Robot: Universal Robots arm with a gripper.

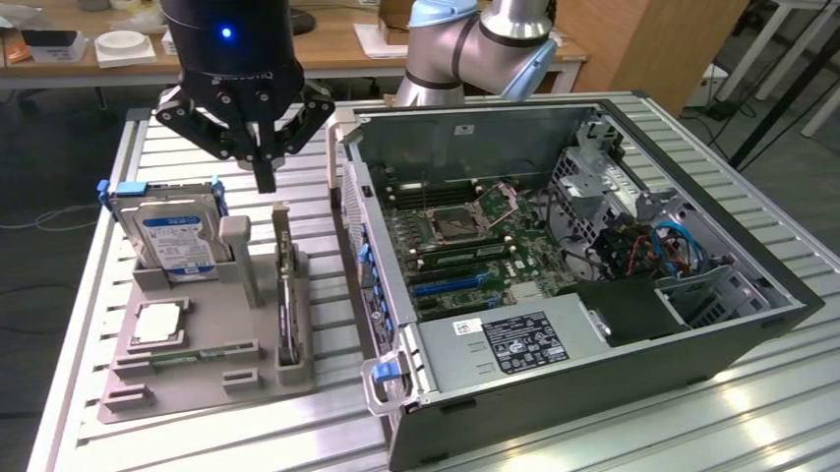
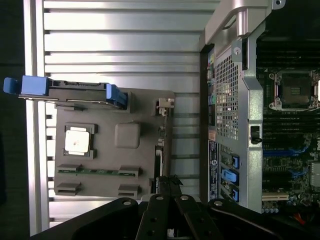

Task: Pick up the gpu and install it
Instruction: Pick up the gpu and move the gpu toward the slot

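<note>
Gripper (image 1: pixel 267 182) has its fingers pressed together and holds nothing. It hangs above about the middle of the gpu (image 1: pixel 287 315). The gpu stands edge-on in the grey fixture (image 1: pixel 197 388), at the exterior view's left of the open PC case (image 1: pixel 735 334).

Judgement: approach stage. Centre on the thin top edge, keep the jaws square across the card, and stay clear of the hard drive (image 1: pixel 177 241).

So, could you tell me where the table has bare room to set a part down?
Bare slats lie behind the grey tray and along the near edge before the tray and computer case. The gap between tray and case, beside the upright card, is tight.
</note>
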